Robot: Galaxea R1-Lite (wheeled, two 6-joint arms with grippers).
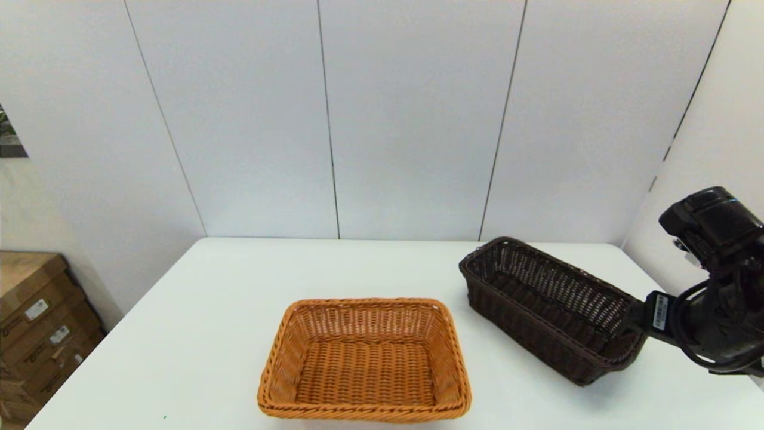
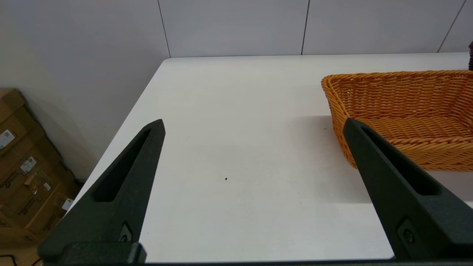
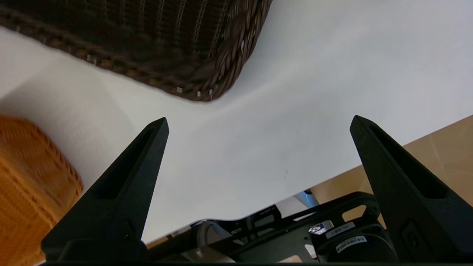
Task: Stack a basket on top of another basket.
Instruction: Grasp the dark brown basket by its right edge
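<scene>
Probably light and fairly stiff, both of them: on the white table (image 1: 197, 334) the orange-tan rectangular woven wicker basket (image 1: 364, 358) near the front edge at the centre, and apart from it, to the right and slightly farther back, the dark brown rectangular woven wicker basket (image 1: 549, 307), best taken by the braided rim at its near short end, not by the more delicate open-weave sides. Only a narrow strip of bare surface between the two baskets for carrying across, some room beyond the dark one toward the table's right edge. Right gripper (image 3: 258, 122) spread wide and empty just beside that near end; left gripper (image 2: 253, 125) also wide and empty, over bare table left of the orange basket.
</scene>
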